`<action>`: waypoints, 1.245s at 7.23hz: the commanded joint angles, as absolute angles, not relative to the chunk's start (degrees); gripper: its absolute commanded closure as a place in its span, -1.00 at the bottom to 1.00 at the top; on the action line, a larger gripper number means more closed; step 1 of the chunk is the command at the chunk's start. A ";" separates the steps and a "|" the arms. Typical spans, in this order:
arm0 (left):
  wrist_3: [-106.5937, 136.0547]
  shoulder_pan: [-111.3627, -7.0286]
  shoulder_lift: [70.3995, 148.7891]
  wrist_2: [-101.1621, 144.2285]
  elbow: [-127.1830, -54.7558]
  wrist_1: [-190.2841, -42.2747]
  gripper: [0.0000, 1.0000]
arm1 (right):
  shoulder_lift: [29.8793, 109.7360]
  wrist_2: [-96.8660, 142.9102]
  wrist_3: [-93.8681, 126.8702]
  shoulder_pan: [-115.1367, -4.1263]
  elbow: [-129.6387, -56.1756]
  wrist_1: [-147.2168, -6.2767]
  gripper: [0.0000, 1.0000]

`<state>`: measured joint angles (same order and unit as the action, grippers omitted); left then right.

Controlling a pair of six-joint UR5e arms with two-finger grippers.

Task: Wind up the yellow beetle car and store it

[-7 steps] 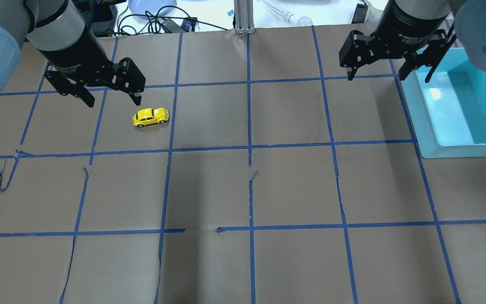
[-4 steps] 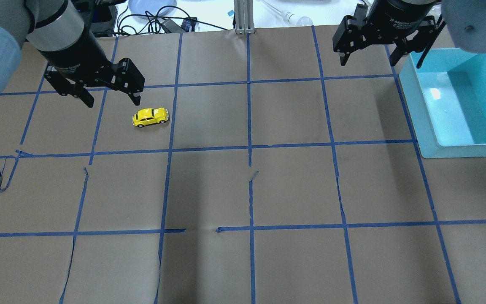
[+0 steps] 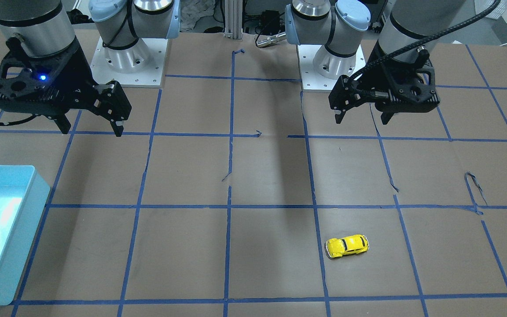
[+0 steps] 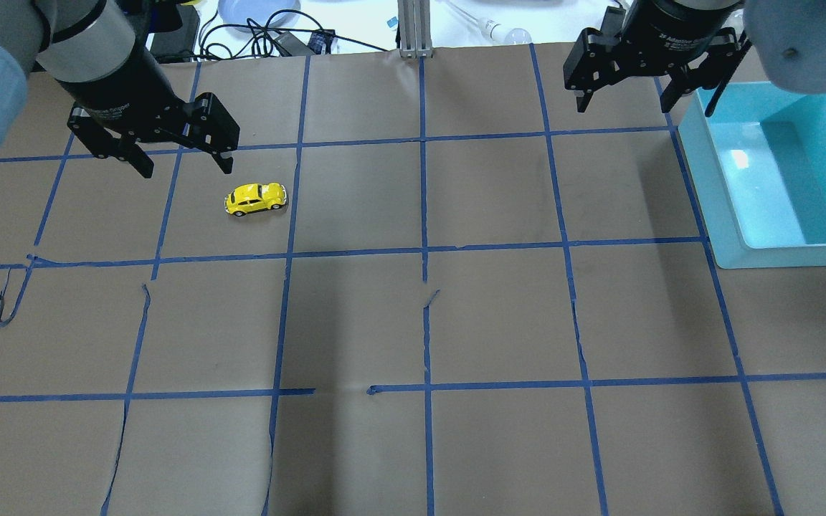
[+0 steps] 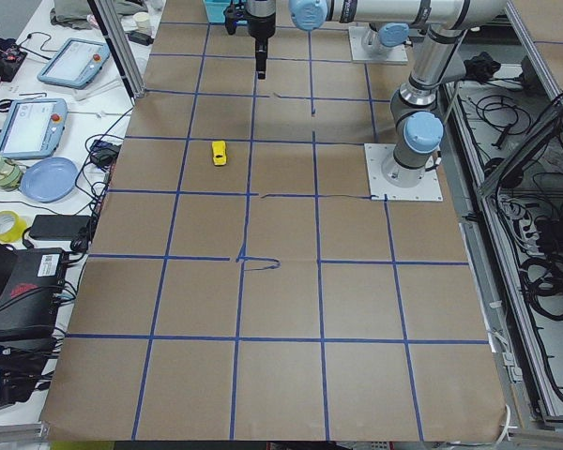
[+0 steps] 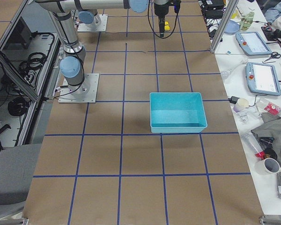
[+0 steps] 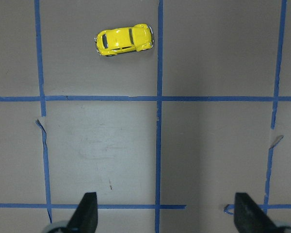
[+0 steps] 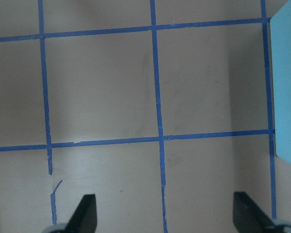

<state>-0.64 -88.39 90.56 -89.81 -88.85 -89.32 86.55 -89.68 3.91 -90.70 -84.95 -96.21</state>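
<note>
L gripper is hovering, fingers spread, yellow beetle car ahead of its tips, prob. lining up a grab; R gripper, spread too, is hanging beside teal bin.

The yellow beetle car stands upright on its wheels on the brown paper, in the upper left of the overhead view. Its body is rounded and bright yellow, with dark windows. It lies nearly crosswise in the frame, right end slightly higher, just left of a blue tape line, free of any grip.

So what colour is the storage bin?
Light turquoise bin, seen best in the exterior right view.
</note>
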 commanded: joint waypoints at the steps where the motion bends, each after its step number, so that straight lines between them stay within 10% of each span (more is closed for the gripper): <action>1: 0.08 -88.16 90.79 -90.00 -89.47 -87.81 -1.00 | 86.66 -89.74 3.95 -90.62 -84.99 -95.89 -1.00; 9: 40.18 -85.26 95.44 -89.91 -90.96 -82.09 -1.00 | 87.36 -89.39 3.87 -90.70 -85.34 -95.54 -1.00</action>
<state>30.37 -86.02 94.27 -89.87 -90.34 -82.46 87.21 -89.34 3.86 -90.77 -85.33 -95.62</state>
